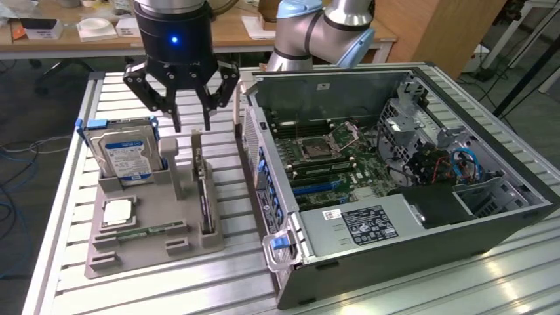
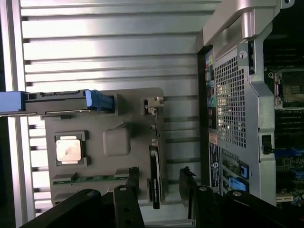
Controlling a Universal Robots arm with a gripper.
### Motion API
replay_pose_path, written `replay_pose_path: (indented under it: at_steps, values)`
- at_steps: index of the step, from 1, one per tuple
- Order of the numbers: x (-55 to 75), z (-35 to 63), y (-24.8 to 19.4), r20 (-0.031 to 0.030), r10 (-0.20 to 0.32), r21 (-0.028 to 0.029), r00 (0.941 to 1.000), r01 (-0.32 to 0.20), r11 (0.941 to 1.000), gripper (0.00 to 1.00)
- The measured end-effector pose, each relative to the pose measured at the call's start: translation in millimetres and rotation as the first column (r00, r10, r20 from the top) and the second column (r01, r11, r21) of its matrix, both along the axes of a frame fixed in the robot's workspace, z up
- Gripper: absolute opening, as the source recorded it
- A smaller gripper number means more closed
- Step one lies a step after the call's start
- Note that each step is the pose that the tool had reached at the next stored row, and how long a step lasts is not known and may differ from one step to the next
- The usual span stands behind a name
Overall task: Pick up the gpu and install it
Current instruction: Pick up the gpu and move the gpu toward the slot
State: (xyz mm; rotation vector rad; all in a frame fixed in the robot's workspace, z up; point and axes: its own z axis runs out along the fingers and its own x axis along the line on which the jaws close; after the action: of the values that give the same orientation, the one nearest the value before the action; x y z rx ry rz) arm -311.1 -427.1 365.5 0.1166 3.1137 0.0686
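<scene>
- The gripper (image 1: 193,123), upper left in the exterior view, is partly open and holds nothing.
- The gpu (image 1: 207,203) stands on edge in the gray holder (image 1: 140,256), just below the gripper in the frame.
- Its long side runs up and down the frame.
- The hard drive (image 1: 127,154) has a label, too small to read.

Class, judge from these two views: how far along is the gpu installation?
Nothing is done yet: the gpu stands on edge in the grey holder, outside the open computer case. In hand: the open gripper hangs above it. Pickup and installation remain.
</scene>
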Motion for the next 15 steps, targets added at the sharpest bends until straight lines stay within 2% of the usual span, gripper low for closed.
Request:
replay_pose_path:
  at_steps: [15]
  values:
    - [0.0,-20.9,-0.7,0.0,0.0,-0.0004,1.0,0.0,1.0,0.47]
